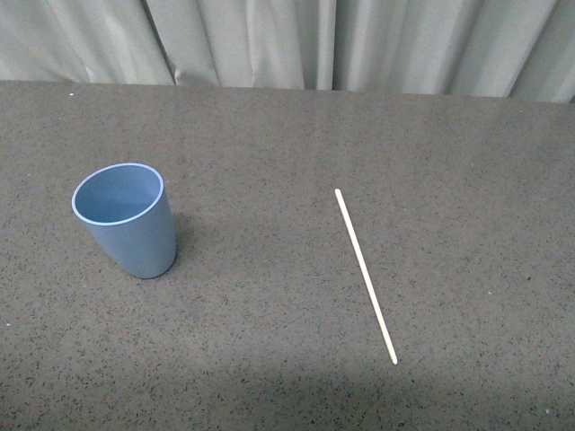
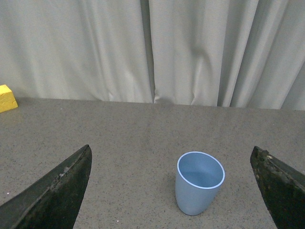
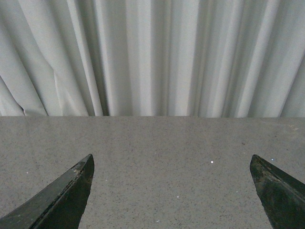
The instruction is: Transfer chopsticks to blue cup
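Neither arm shows in the front view, so the claws are read from the wrist cameras alone. The right claw [image 3: 171, 157] is spread wide and holds nothing, with only bare grey speckled worktop [image 3: 157, 191] between its dark fingers. The left claw [image 2: 170, 149] is just as wide and just as empty.

The thin cream-white chopstick [image 1: 366, 276] lies flat on the right half of the worktop. Its long axis runs mostly near to far, the near tip further right and the far tip leaning left. The right arm therefore looks the nearer one for the pickup. The right wrist camera does not catch the stick at all, so it probably lies nearer than that camera's field, though I cannot tell the offset. A grasp would likely want the fingers closing across the stick, left to right.

Further left and well apart from it, the light blue plastic tumbler [image 1: 126, 220] stands upright, open and empty, ahead of the left claw. Beyond, a small yellow block [image 2: 7, 98] sits at the far left edge, before the pale pleated curtain [image 1: 287, 40].
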`<action>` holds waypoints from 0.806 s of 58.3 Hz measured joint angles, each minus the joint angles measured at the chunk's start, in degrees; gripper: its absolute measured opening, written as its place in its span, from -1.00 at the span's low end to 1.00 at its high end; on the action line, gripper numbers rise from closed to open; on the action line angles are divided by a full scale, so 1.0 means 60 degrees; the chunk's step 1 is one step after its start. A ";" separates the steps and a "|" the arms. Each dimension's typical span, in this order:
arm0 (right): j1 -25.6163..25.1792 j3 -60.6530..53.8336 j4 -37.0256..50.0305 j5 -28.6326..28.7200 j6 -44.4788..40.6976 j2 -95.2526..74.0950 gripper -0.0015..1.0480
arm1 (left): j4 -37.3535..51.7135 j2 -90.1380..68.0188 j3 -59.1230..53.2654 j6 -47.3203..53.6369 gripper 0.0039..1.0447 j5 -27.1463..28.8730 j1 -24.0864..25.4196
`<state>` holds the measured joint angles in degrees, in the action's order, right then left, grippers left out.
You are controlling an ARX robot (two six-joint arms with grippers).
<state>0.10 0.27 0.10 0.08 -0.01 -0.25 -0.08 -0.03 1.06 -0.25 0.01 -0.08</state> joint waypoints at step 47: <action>0.0000 -0.0004 0.0000 0.0000 0.0000 0.0000 0.82 | 0.0000 0.0000 0.0000 0.0004 0.88 0.0000 0.0000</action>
<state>0.10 0.25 0.10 0.08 -0.01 -0.25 -0.08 -0.03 1.06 -0.23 0.01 -0.08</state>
